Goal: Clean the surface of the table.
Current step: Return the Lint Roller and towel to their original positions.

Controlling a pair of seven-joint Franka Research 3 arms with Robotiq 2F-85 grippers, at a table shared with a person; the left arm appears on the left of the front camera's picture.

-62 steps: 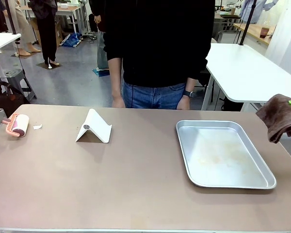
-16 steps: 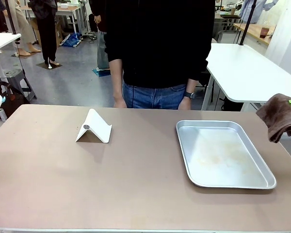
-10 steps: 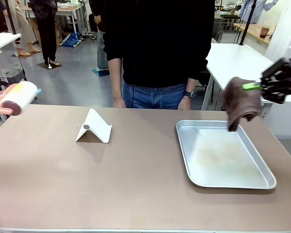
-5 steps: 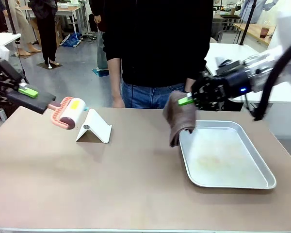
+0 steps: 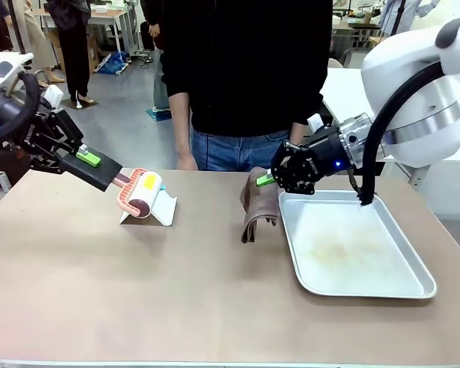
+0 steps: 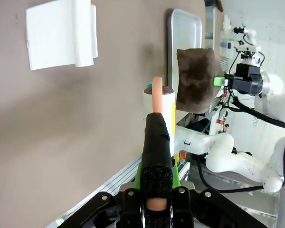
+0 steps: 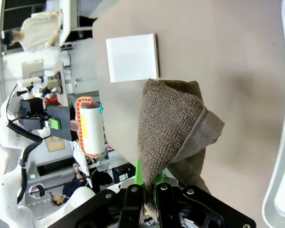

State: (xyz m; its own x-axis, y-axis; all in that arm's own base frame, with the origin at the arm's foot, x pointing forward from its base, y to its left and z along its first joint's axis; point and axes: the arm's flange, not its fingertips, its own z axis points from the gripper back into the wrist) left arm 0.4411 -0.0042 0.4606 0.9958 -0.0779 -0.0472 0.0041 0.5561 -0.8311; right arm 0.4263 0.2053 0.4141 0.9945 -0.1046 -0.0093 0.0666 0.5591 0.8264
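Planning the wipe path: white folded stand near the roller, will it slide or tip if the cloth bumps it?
The white stand looks like thin folded sheet standing as an open tent on the smooth table, so it probably slides at a light push. Seemingly light and hollow, it may tip if struck near its ridge. The lint roller hangs right by it.

Two glossy white arms with rounded joints and black cables end in black grippers, the left gripper (image 5: 88,159) and right gripper (image 5: 265,180) both tipped with bright green pads, while the person (image 5: 245,69) wears a black top, blue jeans and a dark wristwatch.
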